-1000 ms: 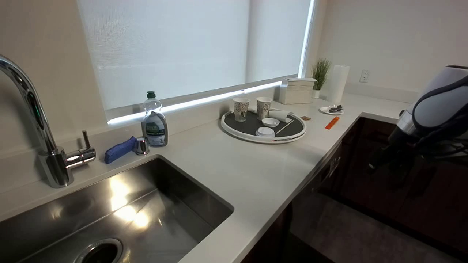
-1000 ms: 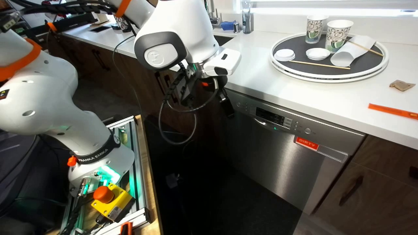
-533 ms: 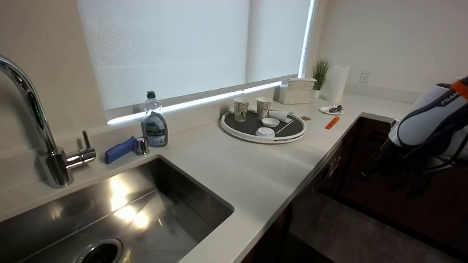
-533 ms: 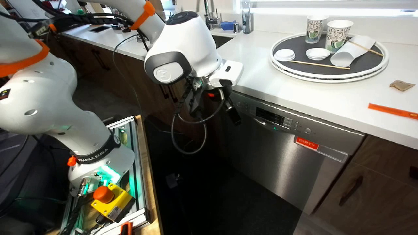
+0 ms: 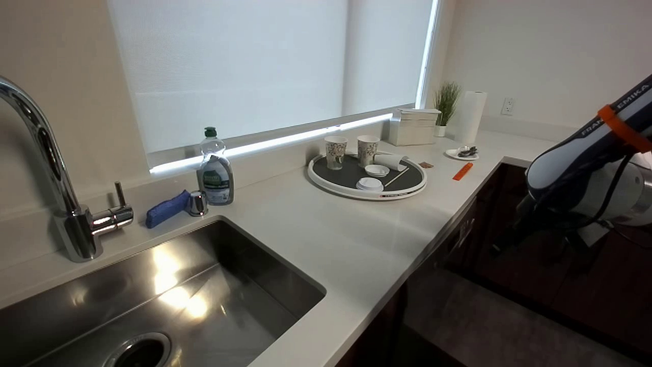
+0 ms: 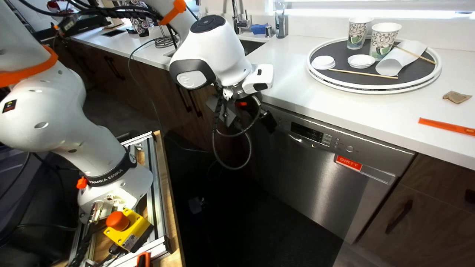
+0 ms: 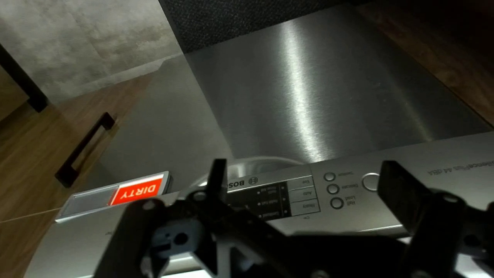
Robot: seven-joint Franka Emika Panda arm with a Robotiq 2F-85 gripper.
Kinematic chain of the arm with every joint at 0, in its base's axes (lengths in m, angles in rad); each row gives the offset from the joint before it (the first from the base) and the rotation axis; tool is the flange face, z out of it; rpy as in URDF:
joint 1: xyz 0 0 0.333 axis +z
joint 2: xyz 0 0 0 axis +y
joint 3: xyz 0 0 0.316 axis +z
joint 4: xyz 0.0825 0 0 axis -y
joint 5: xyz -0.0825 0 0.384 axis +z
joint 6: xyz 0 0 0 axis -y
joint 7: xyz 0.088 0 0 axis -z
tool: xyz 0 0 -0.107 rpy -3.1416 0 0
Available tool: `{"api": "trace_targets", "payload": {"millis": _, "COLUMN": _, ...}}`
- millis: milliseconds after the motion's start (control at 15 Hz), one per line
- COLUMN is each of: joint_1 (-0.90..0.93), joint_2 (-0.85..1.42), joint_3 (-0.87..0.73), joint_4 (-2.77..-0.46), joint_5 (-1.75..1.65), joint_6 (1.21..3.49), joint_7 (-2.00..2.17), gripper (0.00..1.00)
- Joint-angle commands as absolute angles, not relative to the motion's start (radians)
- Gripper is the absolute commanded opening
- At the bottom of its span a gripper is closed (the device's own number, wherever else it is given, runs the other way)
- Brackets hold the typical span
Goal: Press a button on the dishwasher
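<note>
- Dishwasher (image 6: 311, 181), steel-fronted, stands built in under the edge of the tabletop (image 6: 293, 74), with a wooden cabinet front (image 6: 426, 215) beside it; its door looks closed, and a red DIRTY sign (image 6: 349, 163) is fixed to it.
- Arm (image 6: 215, 52): only one, so nothing to choose between. In an exterior view it leans over the left end of that steel front.
- Control strip (image 6: 371, 154): in an exterior view its long axis runs along the top of the door, parallel to the tabletop's edge, and most of it lies to the right of the arm's end. In the wrist view it crosses just ahead of the tool (image 7: 304, 168), roughly parallel to the line joining the fingers (image 7: 393, 185), lettering upside down.
- Tool: released, fingers spread well apart, nothing gripped between them. It is near the strip; whether a fingertip touches, I cannot tell.
- Display (image 7: 268, 197): dark, partly covered by the finger on the left of the wrist view.
- Larger round button (image 7: 369, 181): partly hidden by the other fingertip, so it is my guess for the target, though the task names none.
- Three small round buttons (image 7: 333, 189): a column in the gap between the fingers. The step looks like lining up; a straight push would probably miss these, so reaching one seems to call for a shift along the strip's length.
</note>
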State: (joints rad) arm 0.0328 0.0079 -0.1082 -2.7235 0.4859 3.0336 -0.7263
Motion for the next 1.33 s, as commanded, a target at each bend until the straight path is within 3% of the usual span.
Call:
{"api": "trace_targets", "payload": {"millis": 0, "joint_1": 0.033, "joint_2": 0.01, "joint_3": -0.107, "joint_4": -2.721, "joint_5": 0.492, "joint_6": 3.034, "joint_7": -0.736, "gripper": 1.0}}
{"api": "trace_targets", "payload": {"millis": 333, "joint_1": 0.034, "joint_2": -0.009, "joint_3": -0.106, "joint_4": -2.731, "joint_5": 0.473, "joint_6": 3.044, "joint_7": -0.756, "gripper": 1.0}}
{"api": "trace_targets", "payload": {"millis": 1267, "joint_1": 0.004, "joint_2": 0.184, "joint_3": -0.038, "joint_4": -2.575, "joint_5": 0.811, "joint_6": 3.001, "joint_7": -1.079, "gripper": 1.0}}
